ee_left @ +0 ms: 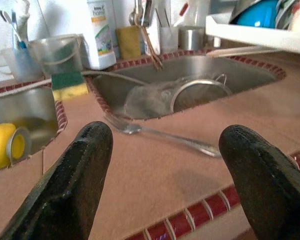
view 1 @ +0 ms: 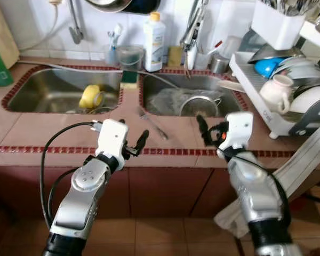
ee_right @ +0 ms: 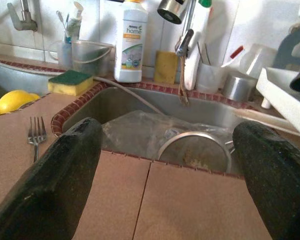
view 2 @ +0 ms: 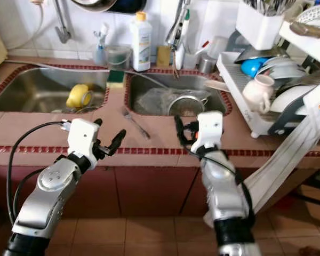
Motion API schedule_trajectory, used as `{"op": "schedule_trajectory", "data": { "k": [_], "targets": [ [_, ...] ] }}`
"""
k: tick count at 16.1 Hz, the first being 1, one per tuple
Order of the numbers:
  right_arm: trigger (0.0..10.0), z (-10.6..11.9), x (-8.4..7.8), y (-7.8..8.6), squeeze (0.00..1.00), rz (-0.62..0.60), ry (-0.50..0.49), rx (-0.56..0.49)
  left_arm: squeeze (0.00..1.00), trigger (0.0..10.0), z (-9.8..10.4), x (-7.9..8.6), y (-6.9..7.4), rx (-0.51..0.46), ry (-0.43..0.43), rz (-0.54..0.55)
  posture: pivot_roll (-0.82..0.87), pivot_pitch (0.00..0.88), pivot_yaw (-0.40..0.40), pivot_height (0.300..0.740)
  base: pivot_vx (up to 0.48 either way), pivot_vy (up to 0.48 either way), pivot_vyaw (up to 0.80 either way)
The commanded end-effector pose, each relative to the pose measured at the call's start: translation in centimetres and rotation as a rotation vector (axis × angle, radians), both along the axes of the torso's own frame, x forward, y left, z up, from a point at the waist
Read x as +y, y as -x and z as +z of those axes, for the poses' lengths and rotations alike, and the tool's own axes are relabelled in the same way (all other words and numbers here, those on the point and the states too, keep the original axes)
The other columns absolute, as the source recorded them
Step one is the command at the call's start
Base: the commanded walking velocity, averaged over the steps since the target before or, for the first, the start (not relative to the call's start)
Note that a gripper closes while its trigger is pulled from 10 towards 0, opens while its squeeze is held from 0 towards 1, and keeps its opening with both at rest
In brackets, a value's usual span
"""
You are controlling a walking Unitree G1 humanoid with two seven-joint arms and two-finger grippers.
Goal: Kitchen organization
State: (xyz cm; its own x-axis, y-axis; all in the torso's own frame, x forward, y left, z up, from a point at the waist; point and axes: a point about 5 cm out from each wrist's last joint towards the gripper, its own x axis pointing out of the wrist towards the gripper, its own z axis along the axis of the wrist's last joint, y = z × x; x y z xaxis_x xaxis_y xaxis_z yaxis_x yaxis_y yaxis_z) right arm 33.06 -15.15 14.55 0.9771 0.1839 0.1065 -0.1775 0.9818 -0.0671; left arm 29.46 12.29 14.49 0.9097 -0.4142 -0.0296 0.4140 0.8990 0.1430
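My left gripper (view 1: 134, 145): jaws wide, empty | right gripper (view 1: 209, 131): jaws wide, empty | fork (view 1: 154, 125) on counter (view 1: 42, 133), 12 o'clock between them | strainer (view 1: 198, 104) in sink (view 1: 170, 88)

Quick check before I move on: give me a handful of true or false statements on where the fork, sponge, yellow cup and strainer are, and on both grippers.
1. The fork lies on the counter between the two sinks. True.
2. The left gripper is shut on the fork. False: it is open, short of the fork.
3. The yellow cup lies in the left sink. True.
4. The metal strainer stands in the dish rack. False: it sits in the right sink.
5. The right gripper is open, holding nothing. True.
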Motion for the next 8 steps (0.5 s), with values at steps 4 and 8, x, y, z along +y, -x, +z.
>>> {"op": "schedule_trajectory", "data": {
  "k": [4,8],
  "targets": [
    [10.0,0.73,-1.49,-0.67,0.00,-0.021,0.052,-0.019,0.00,10.0,0.47,-0.77,-0.33,0.035,-0.005,-0.024,0.01,0.017,-0.049,0.740,0.000,0.000,0.00],
    [10.0,0.28,-0.64,-0.48,0.00,0.009,0.055,-0.015,0.00,10.0,0.71,-0.48,-0.43,0.035,0.008,-0.020,0.01,0.016,-0.047,0.740,0.269,0.000,0.00]
  ]
}}
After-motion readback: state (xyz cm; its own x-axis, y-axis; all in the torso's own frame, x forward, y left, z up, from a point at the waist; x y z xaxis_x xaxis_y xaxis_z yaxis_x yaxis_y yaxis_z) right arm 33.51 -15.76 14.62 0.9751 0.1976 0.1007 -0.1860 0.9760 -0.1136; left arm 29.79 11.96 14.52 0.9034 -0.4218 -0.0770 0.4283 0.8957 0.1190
